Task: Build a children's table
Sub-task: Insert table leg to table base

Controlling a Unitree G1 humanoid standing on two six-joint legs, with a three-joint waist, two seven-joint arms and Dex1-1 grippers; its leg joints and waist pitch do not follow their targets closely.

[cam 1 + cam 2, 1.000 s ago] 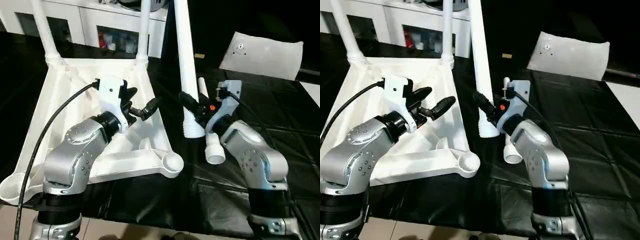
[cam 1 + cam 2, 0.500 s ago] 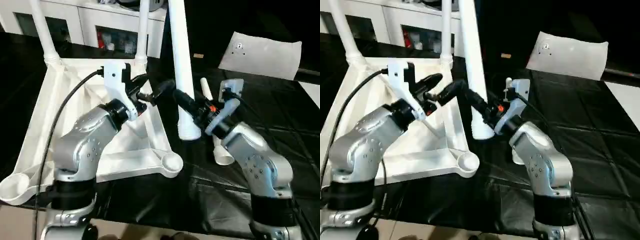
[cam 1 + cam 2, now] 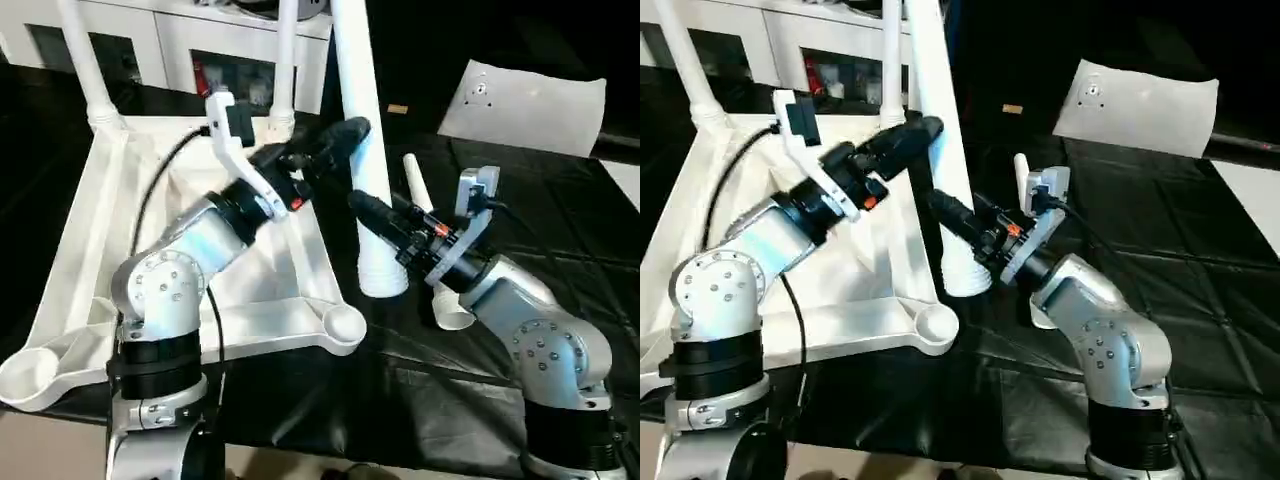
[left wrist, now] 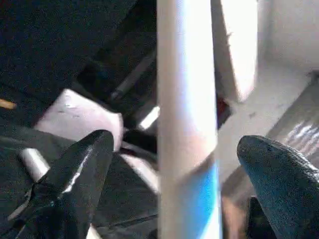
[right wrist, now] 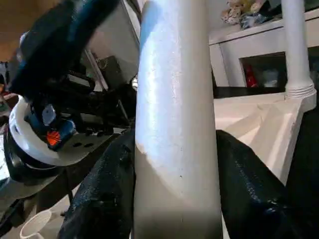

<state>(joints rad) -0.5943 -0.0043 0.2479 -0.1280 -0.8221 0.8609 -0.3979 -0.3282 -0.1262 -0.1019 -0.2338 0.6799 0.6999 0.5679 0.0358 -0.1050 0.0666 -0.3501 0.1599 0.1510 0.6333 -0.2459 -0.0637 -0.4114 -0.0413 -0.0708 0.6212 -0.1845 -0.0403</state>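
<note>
The children's table top (image 3: 100, 220) lies upside down on the left, with two white legs (image 3: 90, 70) (image 3: 286, 60) standing in its far corner sockets. The near sockets (image 3: 345, 325) (image 3: 25, 370) are empty. A third leg (image 3: 355, 80) stands nearly upright just right of the top, its wide end (image 3: 382, 280) low over the black cover. My right gripper (image 3: 368, 210) is shut on its lower part, both fingers (image 5: 104, 189) pressing its sides. Higher up, my left gripper (image 3: 345, 140) is open, with the leg (image 4: 187, 99) between its spread fingers (image 4: 79, 169). Another leg (image 3: 455, 305) lies behind my right arm.
White cabinets with glass doors (image 3: 160, 45) stand behind the table top. A flat white panel (image 3: 530, 105) lies at the back right. Black sheeting (image 3: 560, 230) covers the work surface to the right and along the front.
My left gripper has swung up and to the right, from over the table top to the upright leg, and now straddles it. My right gripper has kept its hold on the leg.
</note>
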